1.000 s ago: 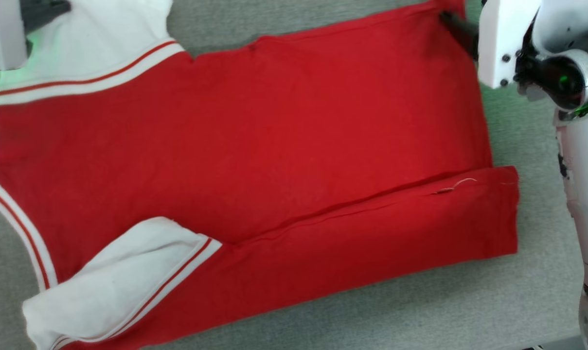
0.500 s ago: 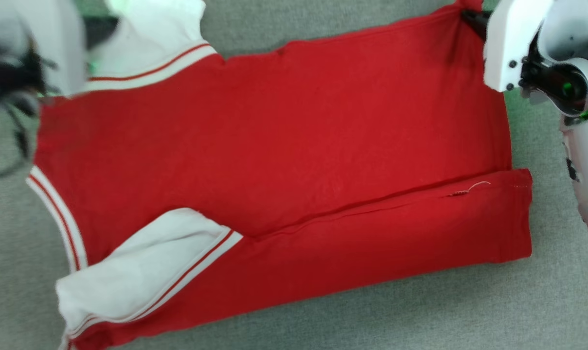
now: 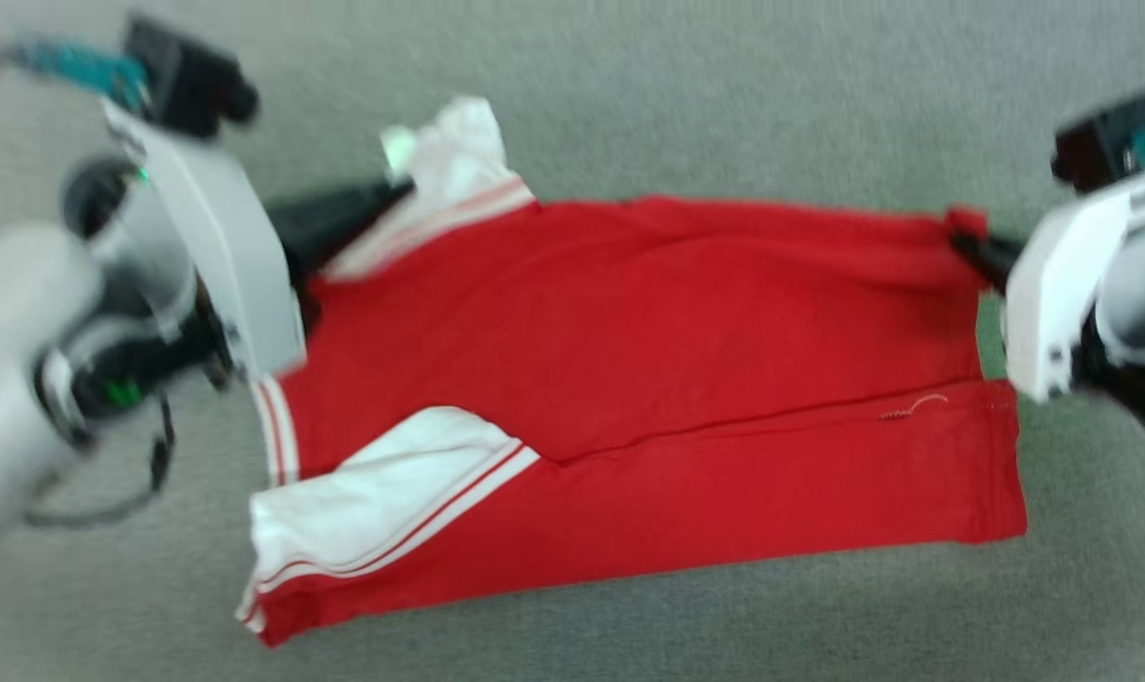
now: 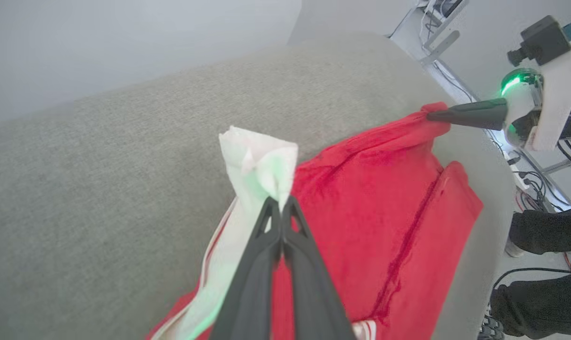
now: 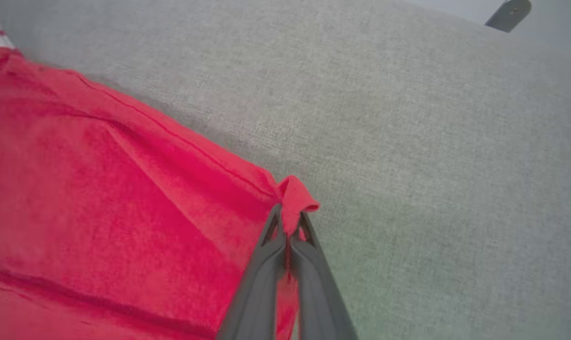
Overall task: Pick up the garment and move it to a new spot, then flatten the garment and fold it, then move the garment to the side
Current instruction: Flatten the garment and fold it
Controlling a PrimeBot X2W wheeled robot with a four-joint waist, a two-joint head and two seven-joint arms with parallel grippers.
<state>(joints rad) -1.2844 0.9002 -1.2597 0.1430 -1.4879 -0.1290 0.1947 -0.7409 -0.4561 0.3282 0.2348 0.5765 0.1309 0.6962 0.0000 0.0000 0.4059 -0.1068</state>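
The garment (image 3: 686, 322), a red jersey with white sleeves and striped trim, lies spread on the grey surface (image 3: 724, 95), its near long edge folded over. My left gripper (image 3: 397, 189) is shut on the far white sleeve (image 4: 257, 160), whose bunched tip stands above the fingertips. My right gripper (image 3: 962, 244) is shut on the far red hem corner (image 5: 297, 198), which pokes up between its fingers. In the left wrist view the right gripper (image 4: 431, 116) pulls that corner taut. The far edge looks raised between the two grips. The lettering and the number are hidden.
The grey fabric surface (image 5: 431, 118) stretches bare beyond the garment's far edge. In the left wrist view its right edge drops to the floor, where a person's dark-trousered legs (image 4: 545, 231) and cables (image 4: 531, 184) are.
The head camera has pulled back, so the picture shifted. The right gripper has closed on the hem corner. Both grippers now hold the garment's far edge lifted and stretched.
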